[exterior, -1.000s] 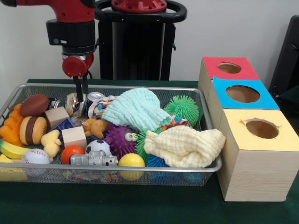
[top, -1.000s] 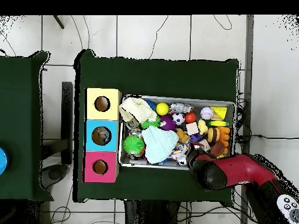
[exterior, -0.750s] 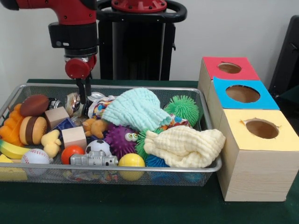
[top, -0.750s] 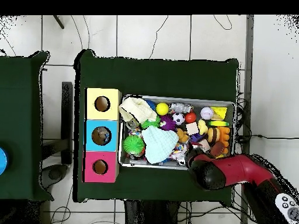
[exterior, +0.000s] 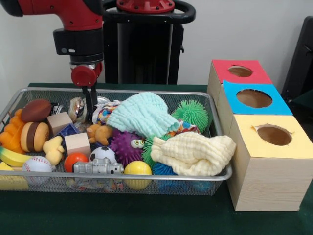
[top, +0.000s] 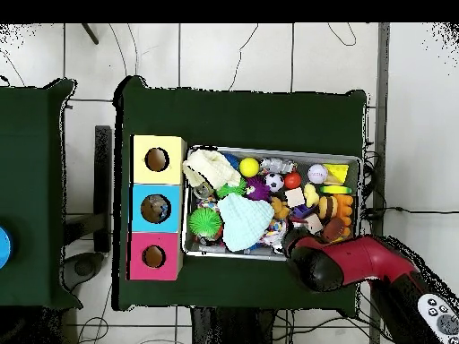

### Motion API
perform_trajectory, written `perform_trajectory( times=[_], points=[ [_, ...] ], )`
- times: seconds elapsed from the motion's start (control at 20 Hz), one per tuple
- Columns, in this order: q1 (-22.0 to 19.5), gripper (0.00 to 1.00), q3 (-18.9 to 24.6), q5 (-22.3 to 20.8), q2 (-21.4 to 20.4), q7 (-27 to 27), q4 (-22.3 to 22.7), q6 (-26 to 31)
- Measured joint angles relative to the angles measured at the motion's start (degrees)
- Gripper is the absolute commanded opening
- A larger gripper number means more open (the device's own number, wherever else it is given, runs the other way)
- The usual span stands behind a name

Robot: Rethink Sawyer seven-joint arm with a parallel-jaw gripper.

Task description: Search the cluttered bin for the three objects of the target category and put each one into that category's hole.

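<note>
The bin point(exterior: 215, 177) is packed. Going near to far in the front view, there's a yellow ball point(exterior: 137, 169) at the near rim, then a purple spiky toy point(exterior: 124, 146), then the shiny cans point(exterior: 77, 107) along the far wall. The gripper point(exterior: 89, 115) hangs straight over those cans, but honestly can't tell if its fingers are pinching anything. So the likely target sits directly below it. The holed boxes point(exterior: 251, 98) are well off to the right.
</note>
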Motion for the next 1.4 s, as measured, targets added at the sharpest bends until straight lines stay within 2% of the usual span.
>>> perform_trajectory(
  times=[0.5, 0.85, 1.4],
  points=[
    [-0.9, 1.0, 1.3, -0.1, 0.5, 0.0, -1.6, 0.0],
    [-0.7, 1.0, 1.6, -0.5, 2.8, 0.0, -3.4, 0.0],
    [4.1, 1.0, 0.5, -3.9, 4.6, 0.0, -4.3, -1.0]
  ],
)
